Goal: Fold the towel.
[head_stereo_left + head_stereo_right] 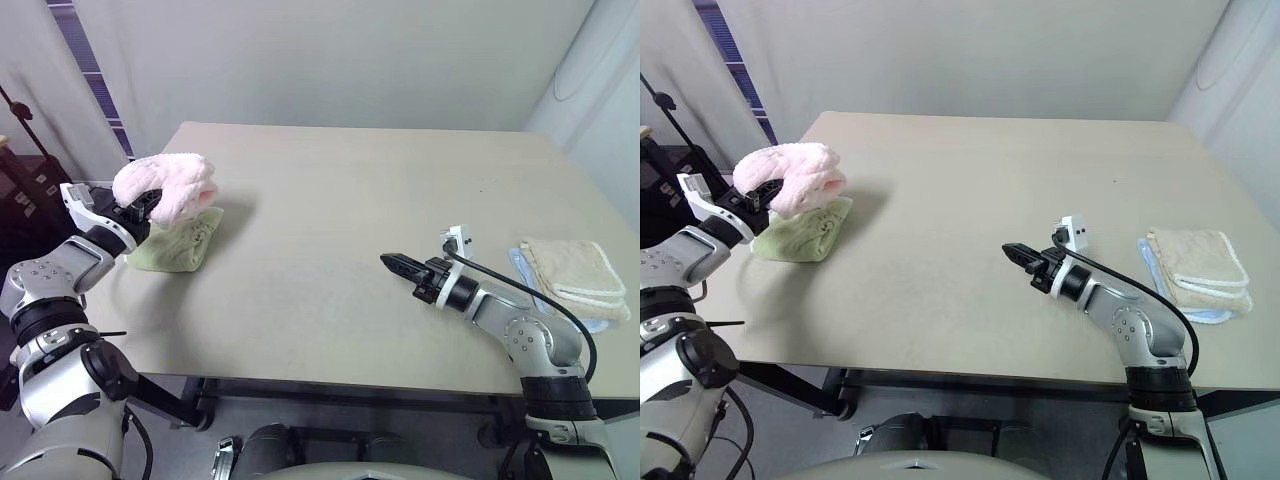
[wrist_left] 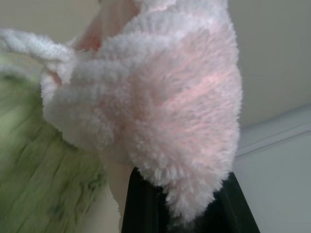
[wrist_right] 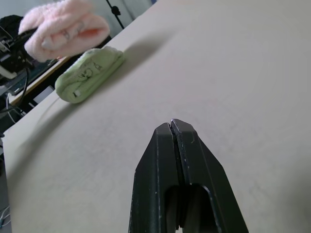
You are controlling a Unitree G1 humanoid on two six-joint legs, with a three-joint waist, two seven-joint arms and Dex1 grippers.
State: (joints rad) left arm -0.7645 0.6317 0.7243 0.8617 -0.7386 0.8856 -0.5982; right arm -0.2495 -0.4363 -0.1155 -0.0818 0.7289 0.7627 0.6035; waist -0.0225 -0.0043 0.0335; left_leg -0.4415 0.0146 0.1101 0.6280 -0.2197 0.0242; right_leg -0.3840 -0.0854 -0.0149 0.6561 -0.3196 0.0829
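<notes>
Pink terry makes up the towel (image 1: 168, 184), which sits bundled in the left gripper (image 1: 143, 207), clamped between the two black fingers and held just above the light green towel (image 1: 182, 243) at the table's left edge. Whether the pink bundle touches the green one beneath cannot be told; in the right wrist view a gap seems to show between them. The bundle's long axis runs roughly across the table, away from the left arm. The right gripper (image 1: 1018, 254) hangs well apart, over the bare middle of the table (image 1: 330, 200), its fingers pressed together on nothing and pointing toward the bundle. The left arm is therefore the one that has the towel; the right would have to cross open tabletop to reach it. A stack of beige and pale blue towels (image 1: 575, 275) lies near the right edge. Beige and matte, the tabletop stands before pale walls, with dark equipment off to the left.
</notes>
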